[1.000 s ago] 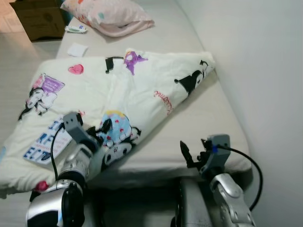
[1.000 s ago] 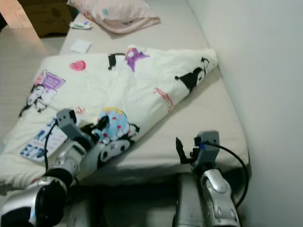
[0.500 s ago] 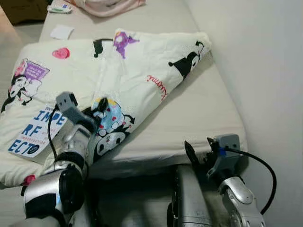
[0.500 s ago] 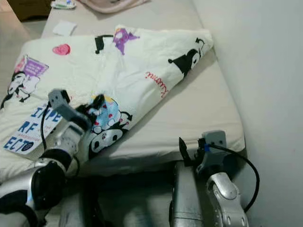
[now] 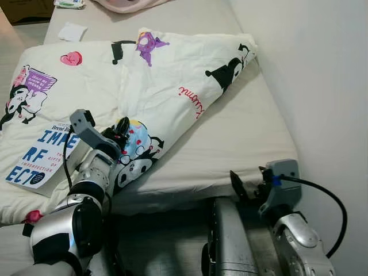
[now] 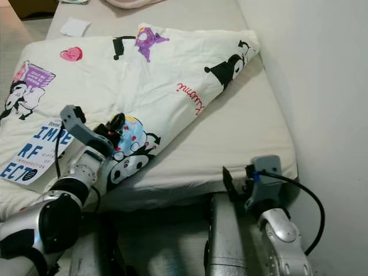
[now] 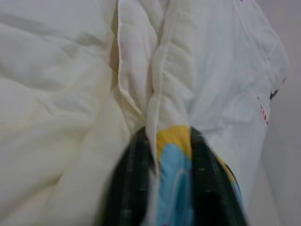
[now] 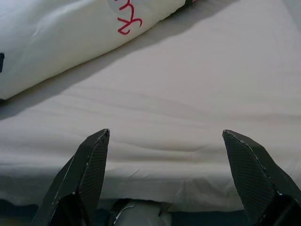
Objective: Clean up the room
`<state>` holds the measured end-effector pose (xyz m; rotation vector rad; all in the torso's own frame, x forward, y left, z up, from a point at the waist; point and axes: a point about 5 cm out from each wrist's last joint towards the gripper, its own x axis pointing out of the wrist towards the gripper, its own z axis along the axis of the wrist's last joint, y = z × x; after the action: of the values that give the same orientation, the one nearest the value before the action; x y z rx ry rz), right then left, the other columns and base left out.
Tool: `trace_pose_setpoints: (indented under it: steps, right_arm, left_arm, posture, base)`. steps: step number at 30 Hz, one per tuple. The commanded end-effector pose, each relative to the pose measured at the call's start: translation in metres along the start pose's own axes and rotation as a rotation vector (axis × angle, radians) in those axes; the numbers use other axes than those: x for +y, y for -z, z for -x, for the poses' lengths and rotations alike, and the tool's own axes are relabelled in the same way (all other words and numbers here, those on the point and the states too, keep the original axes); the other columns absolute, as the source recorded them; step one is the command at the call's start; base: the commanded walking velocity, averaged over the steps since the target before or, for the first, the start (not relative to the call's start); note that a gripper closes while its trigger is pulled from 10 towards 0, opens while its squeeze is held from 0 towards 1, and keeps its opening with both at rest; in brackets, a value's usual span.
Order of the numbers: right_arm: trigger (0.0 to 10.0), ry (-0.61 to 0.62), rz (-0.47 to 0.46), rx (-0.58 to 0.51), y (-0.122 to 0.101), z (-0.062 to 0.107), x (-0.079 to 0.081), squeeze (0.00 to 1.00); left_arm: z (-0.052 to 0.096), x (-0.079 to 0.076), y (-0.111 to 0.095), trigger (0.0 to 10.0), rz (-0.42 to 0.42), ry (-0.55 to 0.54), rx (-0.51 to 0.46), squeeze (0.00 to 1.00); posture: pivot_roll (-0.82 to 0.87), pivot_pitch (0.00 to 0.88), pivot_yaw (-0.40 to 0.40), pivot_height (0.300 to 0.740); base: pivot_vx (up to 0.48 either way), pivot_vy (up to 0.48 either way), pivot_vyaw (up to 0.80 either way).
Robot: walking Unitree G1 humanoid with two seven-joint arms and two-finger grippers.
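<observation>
Two arms: we are standing at the foot of a bed with both silver arms raised toward it.
Left gripper: our left gripper [image 5: 122,127] is pinching a fold of the quilt [image 5: 172,80] near its lower corner; in the left wrist view the two black fingers [image 7: 127,188] are closing tightly on a ridge of cream fabric with a blue and yellow print.
Right gripper: our right gripper [image 8: 167,174] is hovering just off the mattress edge with its fingers spread wide and nothing between them.
Quilt: the cream cartoon-printed quilt is lying crumpled and skewed across the bed, bunched toward our left side, with one corner reaching the wall side.
Mattress: the pale mattress [image 5: 241,138] is showing bare on our right, beside the white wall [image 5: 322,75].
Book: a book [image 5: 40,158] with large blue lettering is resting on the quilt, just beside our left arm.
Far end: a white tissue [image 5: 72,31] is lying on the bed beyond the quilt, and a pink pillow [image 5: 135,3] is peeking in at the head end.
Progress: we are judging the tidy-up to be at an early stage, since the quilt is gripped but not yet spread or folded.
Left to do: we are reckoning that straightening the quilt, moving the book and clearing the tissue all remain.
</observation>
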<state>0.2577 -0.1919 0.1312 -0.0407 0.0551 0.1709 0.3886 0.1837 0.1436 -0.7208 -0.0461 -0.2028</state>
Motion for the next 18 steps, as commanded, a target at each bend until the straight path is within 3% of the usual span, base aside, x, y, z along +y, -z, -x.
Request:
trace_pose_setpoints:
  steps: [1, 8, 10, 12, 15, 16, 18]
  right_arm:
    - [10.0, 0.008, -0.005, 0.008, 0.0, 0.003, -0.001, 0.0]
    - [10.0, 0.024, 0.002, -0.001, -0.008, 0.0, -0.006, 0.0]
    - [10.0, 0.032, 0.001, -0.008, -0.009, -0.002, -0.008, 0.0]
    - [10.0, 0.043, -0.002, -0.018, -0.011, -0.005, -0.011, 0.0]
    - [10.0, 0.078, 0.013, -0.036, -0.016, -0.012, -0.017, 0.0]
    - [10.0, 0.078, 0.013, -0.036, -0.016, -0.012, -0.017, 0.0]
    - [10.0, 0.113, 0.01, -0.063, -0.023, -0.02, -0.024, 0.0]
  left_arm:
    - [0.006, 0.006, 0.012, 0.0, 0.029, -0.012, 0.037, 0.0]
    - [0.012, 0.008, 0.026, 0.0, 0.1, -0.003, 0.062, 0.0]
    - [0.01, 0.001, 0.032, 0.0, 0.146, 0.029, 0.069, 0.0]
    - [0.006, -0.013, 0.04, 0.0, 0.216, 0.104, 0.079, 0.0]
    - [0.003, -0.057, 0.071, 0.0, 0.331, 0.361, 0.178, 0.0]
    - [0.003, -0.057, 0.071, 0.0, 0.331, 0.361, 0.178, 0.0]
    - [0.017, -0.096, 0.113, 0.0, 0.391, 0.598, 0.331, 0.0]
  posture:
    - [-0.17, 0.364, -0.024, 0.472]
    - [-0.15, 0.345, -0.023, 0.472]
    - [-0.14, 0.336, -0.021, 0.472]
    - [-0.12, 0.316, -0.017, 0.472]
    - [-0.1, 0.279, -0.017, 0.472]
    - [-0.1, 0.279, -0.017, 0.472]
    - [-0.09, 0.256, -0.016, 0.472]
  base:
    - [0.0, 0.0, 0.0]
    - [0.0, 0.0, 0.0]
    - [0.0, 0.0, 0.0]
    - [0.0, 0.0, 0.0]
    - [0.0, 0.0, 0.0]
    - [0.0, 0.0, 0.0]
    - [0.0, 0.0, 0.0]
